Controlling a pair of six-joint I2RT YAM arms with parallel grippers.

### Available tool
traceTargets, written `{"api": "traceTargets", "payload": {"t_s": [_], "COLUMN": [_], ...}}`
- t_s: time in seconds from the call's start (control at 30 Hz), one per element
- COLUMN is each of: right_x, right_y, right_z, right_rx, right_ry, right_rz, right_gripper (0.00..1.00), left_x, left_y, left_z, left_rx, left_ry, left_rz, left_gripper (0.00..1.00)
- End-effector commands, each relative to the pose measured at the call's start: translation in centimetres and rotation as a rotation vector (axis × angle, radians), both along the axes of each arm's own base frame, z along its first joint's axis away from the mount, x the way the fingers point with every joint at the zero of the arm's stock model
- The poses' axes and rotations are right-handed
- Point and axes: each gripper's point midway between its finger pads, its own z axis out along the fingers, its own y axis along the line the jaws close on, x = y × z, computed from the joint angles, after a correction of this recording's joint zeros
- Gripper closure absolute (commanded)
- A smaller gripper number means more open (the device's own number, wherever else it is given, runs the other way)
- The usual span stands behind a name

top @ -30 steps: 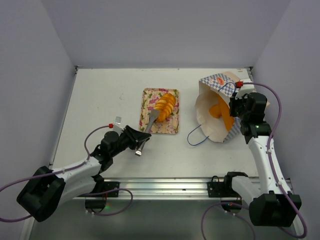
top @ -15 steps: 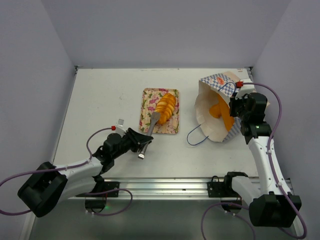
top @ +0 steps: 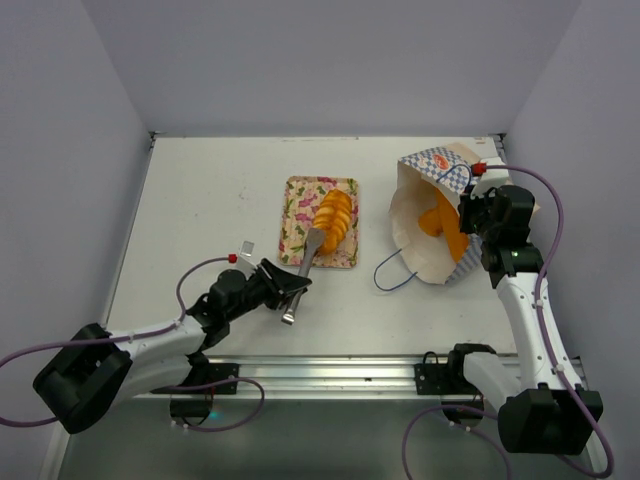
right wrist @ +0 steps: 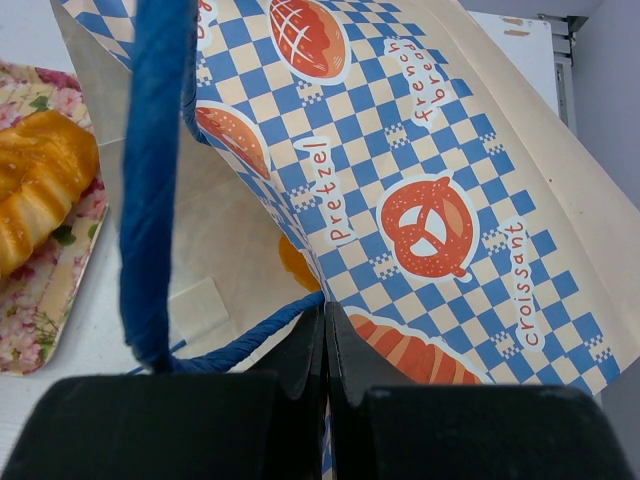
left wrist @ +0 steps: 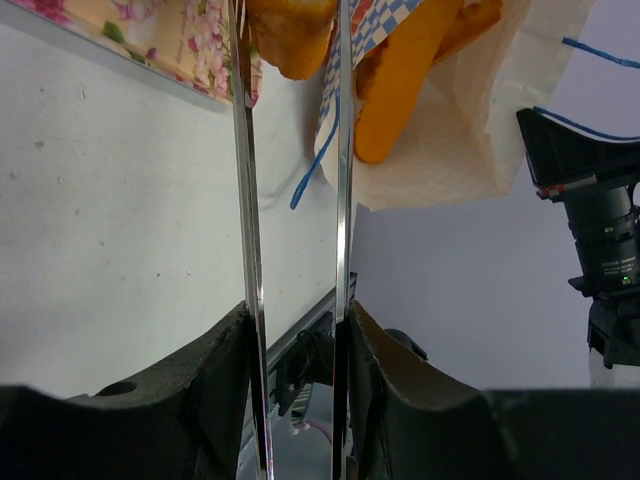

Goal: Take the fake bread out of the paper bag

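- Mostly hidden, the fake bread [top: 445, 228] inside the paper bag [top: 428, 166] shows only as smooth, glossy orange lengths against the pale inner lining. How many pieces lie there cannot be told.
- Lying on its side at the right of the table [top: 210, 200], the bag has its mouth turned toward the tray's side. Its outside is cream paper with a blue-and-white check, printed with pretzel and croissant drawings.
- One ridged, golden croissant [top: 333, 213] lies outside the bag on the flowered rectangular tray [top: 296, 203]. Only its near end shows in the left wrist view.
- The left gripper [top: 306, 285] carries long, thin, mirror-bright metal tongs, their arms parallel with a narrow gap and nothing between them along the length that shows. Their tips run off the top of the wrist view, so whether they touch the croissant cannot be told.
- The right gripper [right wrist: 326, 345] has its black fingers pressed together on the bag's rim, where the thick blue cord handle [right wrist: 155, 150] meets the paper. The seam is too tight to show whether the cord is pinched as well.
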Motion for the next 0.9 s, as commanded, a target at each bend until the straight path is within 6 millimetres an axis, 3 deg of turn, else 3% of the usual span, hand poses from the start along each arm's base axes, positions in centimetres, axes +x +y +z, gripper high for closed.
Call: {"api": "traceTargets", "payload": {"t_s": [0.0,0.87], "right_x": [0.3,0.2], "right_y": [0.2,0.2], "right_z": [1.4,1.5], "right_rx": [0.018,0.018], "right_ry": [-0.058,-0.061], "right_rz": [0.004,0.004], "right_gripper": [1.0,1.0], "left_x": [-0.3,-2.1], "left_y": [-0.8,-3.0], "left_z": [1.5,1.8], "left_rx": [-0.04,-0.017], "left_ry": [-0.038,-0.038], "left_rz": [-0.031,-0.158], "left_gripper": [0.57,0.53]}}
